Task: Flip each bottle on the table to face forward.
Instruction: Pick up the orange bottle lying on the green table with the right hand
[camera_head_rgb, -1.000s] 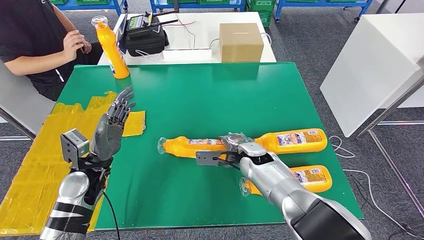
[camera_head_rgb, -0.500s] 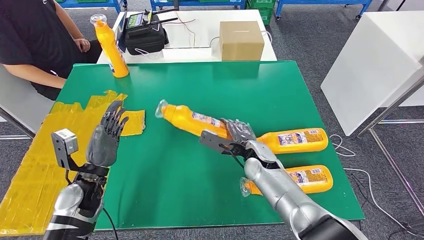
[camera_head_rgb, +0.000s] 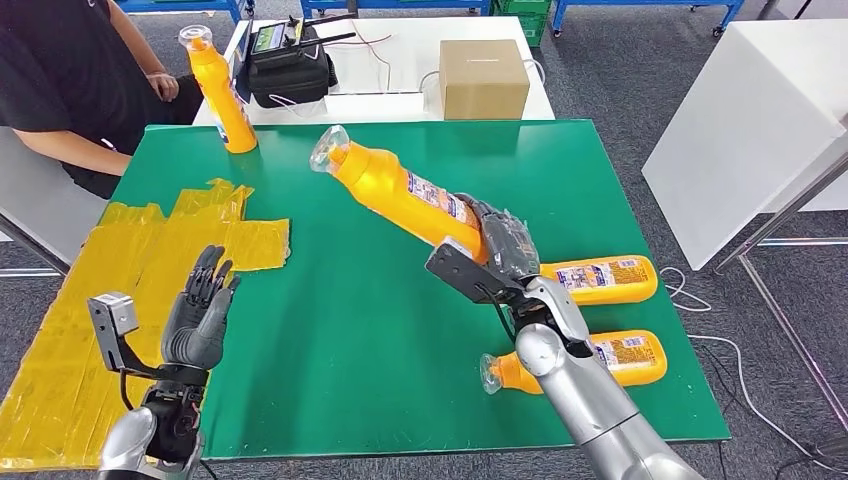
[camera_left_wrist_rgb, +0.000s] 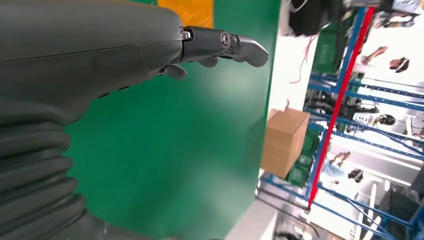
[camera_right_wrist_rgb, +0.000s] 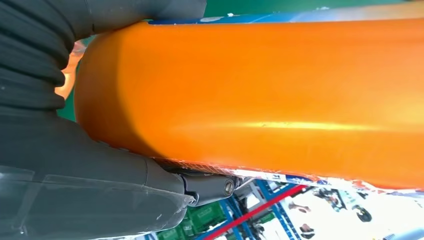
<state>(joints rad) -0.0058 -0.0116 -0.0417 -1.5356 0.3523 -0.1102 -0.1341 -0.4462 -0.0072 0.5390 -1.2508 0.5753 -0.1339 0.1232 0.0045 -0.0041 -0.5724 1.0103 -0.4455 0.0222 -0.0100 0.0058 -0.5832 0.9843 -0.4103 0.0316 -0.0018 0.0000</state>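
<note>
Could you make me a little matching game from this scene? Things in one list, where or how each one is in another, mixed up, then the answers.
Things:
1. cardboard box
2. bottle in the right hand
3. upright bottle
4. left hand

Places or states:
A. stands at the far left corner of the green table
B. open and holding nothing, above the table's near left edge
C. sits on the white table behind the green one
D. lifted off the table, tilted, cap end up and away from the robot

Pairs: 1-C, 2-D, 3-A, 4-B. The right hand grips bottle 2 near its base.
</note>
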